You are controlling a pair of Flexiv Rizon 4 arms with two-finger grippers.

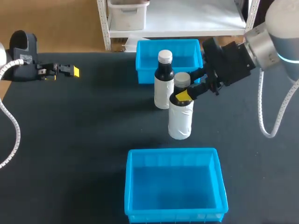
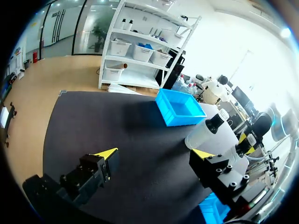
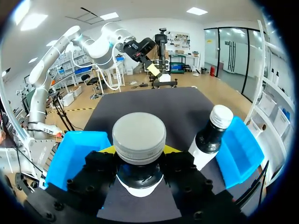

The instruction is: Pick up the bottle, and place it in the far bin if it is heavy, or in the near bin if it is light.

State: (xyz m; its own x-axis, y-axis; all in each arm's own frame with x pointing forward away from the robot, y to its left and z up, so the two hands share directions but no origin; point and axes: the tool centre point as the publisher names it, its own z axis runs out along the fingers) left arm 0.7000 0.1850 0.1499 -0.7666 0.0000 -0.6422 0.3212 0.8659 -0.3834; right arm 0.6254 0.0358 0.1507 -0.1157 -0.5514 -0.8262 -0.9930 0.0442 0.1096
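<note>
On the table [image 1: 70,140], between near bin [image 1: 172,151] and far bin [image 1: 183,43], was the grey-capped bottle [image 1: 180,119]: stiff, smooth, likely slippery, weight unguessable. The right gripper [image 1: 183,92] clamped its neck under the cap, a sound hold; the left gripper [image 1: 70,71] gaped empty.

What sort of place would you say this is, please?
Probably a robotics test bench: left arm and right arm over a black table, the right end effector gripping a bottle, blue far bin and near bin set out.
</note>
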